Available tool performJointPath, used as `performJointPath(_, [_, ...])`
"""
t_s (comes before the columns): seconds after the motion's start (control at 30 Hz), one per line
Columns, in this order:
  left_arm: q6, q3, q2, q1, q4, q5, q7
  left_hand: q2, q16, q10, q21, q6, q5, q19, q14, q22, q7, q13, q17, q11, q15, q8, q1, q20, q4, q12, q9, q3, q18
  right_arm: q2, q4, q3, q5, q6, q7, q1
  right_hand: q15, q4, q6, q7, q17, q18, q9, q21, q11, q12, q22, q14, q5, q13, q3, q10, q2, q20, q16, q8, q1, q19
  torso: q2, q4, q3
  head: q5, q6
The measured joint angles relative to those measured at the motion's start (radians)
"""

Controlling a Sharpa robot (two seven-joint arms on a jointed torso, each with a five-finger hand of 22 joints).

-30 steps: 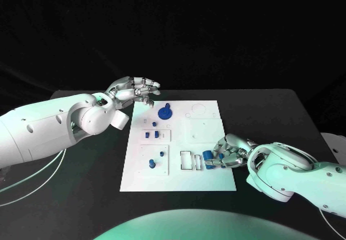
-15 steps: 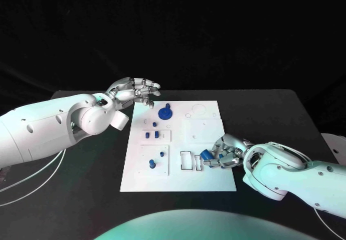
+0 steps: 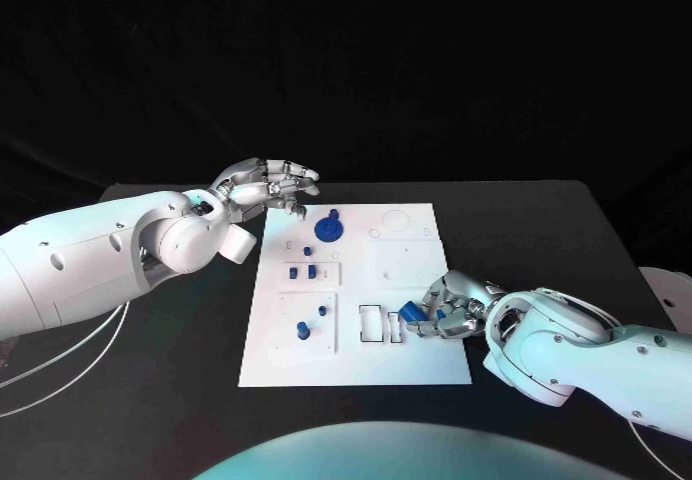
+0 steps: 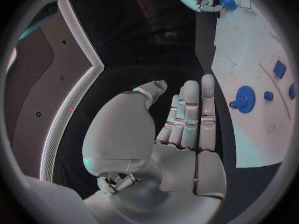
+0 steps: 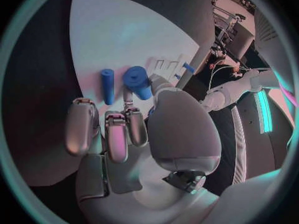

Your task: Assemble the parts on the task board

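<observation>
Head view: flat white rectangular task board [image 3: 418,360] at frame centre. Right hand [image 3: 459,308], at the board's lower right, grasps a short blue plastic cylinder [image 5: 138,80]; a thin blue peg [image 5: 107,86] lies just beside. Left hand [image 3: 271,182], upper left, hovers empty, fingers loosely curled. A blue gear [image 3: 330,228] sits near the board's top.

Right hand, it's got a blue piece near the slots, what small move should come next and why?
Probably ease the blue cylinder down toward the rectangular slots beside it. The right hand pinches that part just above the task board, right of the slots. A thinner blue peg lies loose on the board beside it. The left hand hovers empty at the far corner.
</observation>
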Motion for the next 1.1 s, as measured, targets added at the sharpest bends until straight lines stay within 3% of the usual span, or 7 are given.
performJointPath(0.43, [0.005, 0.000, 0.006, 0.000, -0.006, 0.000, -0.005, -0.004, 0.000, -0.004, 0.000, -0.007, 0.000, 0.000, 0.000, 0.000, 0.000, 0.000, -0.001, -0.004, 0.000, 0.005, -0.004, 0.000, 0.000, 0.000, 0.000, 0.000, 0.000, -0.005, 0.049, 0.002, 0.046, -0.048, 0.003, 0.037, -0.003, -0.002, 0.000, 0.000, 0.000, 0.000, 0.000, 0.000, 0.000, 0.000, 0.001, 0.004, 0.021, 0.000, 0.017, 0.000, -0.001, 0.000, 0.000, -0.011, 0.001, 0.000, 0.000, 0.0000, -0.0001, -0.009, 0.006])
performJointPath(1.1, [0.010, -0.001, 0.018, 0.000, -0.017, 0.000, -0.008, -0.004, 0.004, -0.007, -0.005, -0.016, 0.012, 0.004, 0.000, 0.000, -0.002, 0.000, -0.002, 0.000, 0.000, 0.016, -0.017, 0.004, 0.008, 0.006, 0.000, -0.008, 0.000, 0.089, 0.012, 0.001, 0.080, -0.012, 0.008, 0.025, -0.003, 0.002, 0.004, 0.004, 0.000, 0.000, 0.000, -0.008, -0.003, -0.012, 0.001, 0.004, 0.021, 0.001, 0.026, -0.004, 0.002, -0.003, 0.000, -0.011, -0.021, -0.004, 0.002, 0.0012, -0.0003, -0.004, 0.003])
